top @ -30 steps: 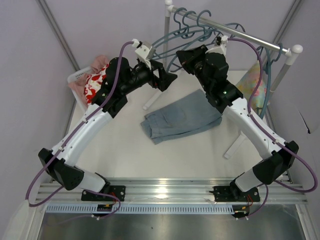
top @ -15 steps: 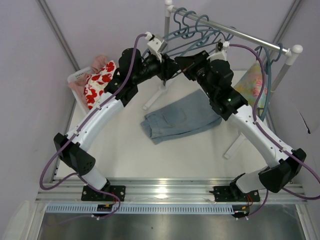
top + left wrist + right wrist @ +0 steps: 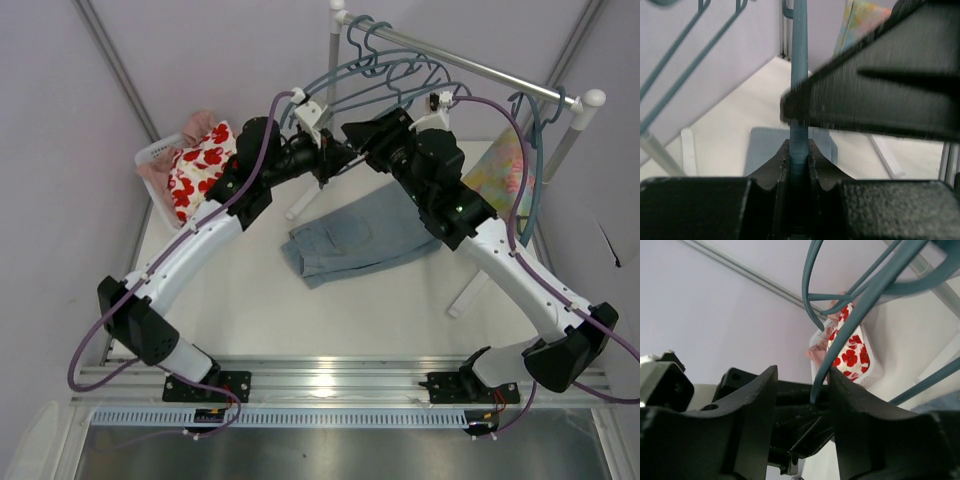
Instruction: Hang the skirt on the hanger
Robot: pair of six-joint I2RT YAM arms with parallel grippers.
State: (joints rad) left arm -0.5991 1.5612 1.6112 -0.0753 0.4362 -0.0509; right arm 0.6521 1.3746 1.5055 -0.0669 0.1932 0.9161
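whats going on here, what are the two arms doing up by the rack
Both arms are reaching up by the clothes rack, meeting on one teal hanger. The left tool is pinched shut on one of its thin bars. The right tool sits around the same hanger with its jaws apart, not gripping. The denim skirt lies on the table below, not yet on any hanger.

The far right part of the skirt is covered by the right arm. In the left wrist view the hanger is crossed by a blurred finger of the right gripper and cut off at the top edge.
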